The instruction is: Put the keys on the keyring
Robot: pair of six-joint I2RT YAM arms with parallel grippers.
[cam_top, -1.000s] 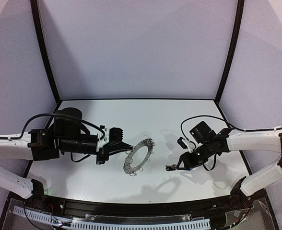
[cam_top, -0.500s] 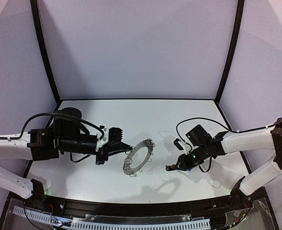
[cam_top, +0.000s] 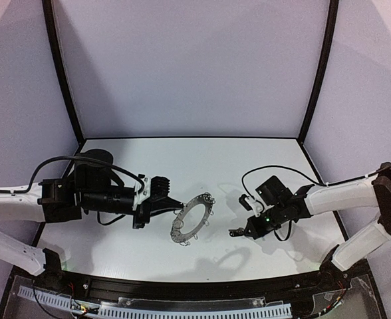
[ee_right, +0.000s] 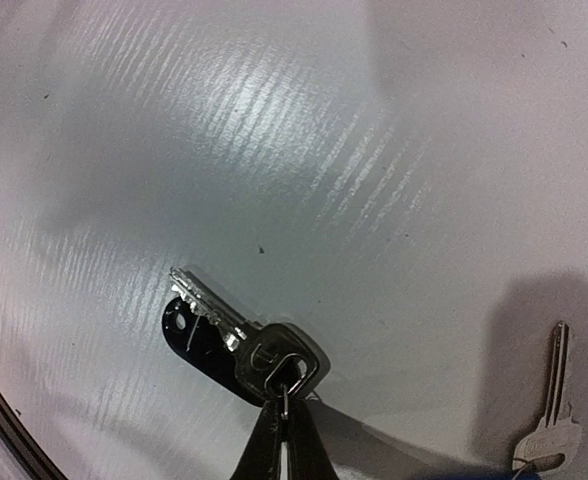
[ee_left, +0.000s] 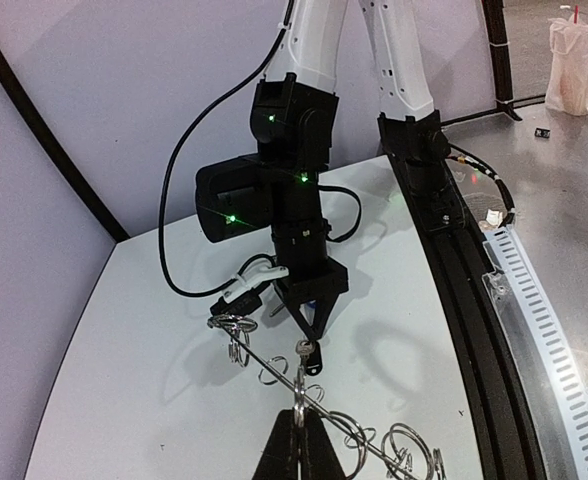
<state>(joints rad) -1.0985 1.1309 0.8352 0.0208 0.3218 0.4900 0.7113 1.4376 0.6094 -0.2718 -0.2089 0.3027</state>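
Black-fob key [ee_right: 259,355] pinched by right tool [ee_right: 283,408]; head stamp unreadable.

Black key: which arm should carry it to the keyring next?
Right. The right gripper is already pinched on the black key at its head. The left gripper is busy gripping the keyring by its edge.

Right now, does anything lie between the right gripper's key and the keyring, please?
Nothing visible does: only bare table separates the key in the right gripper from the keyring held by the left gripper.
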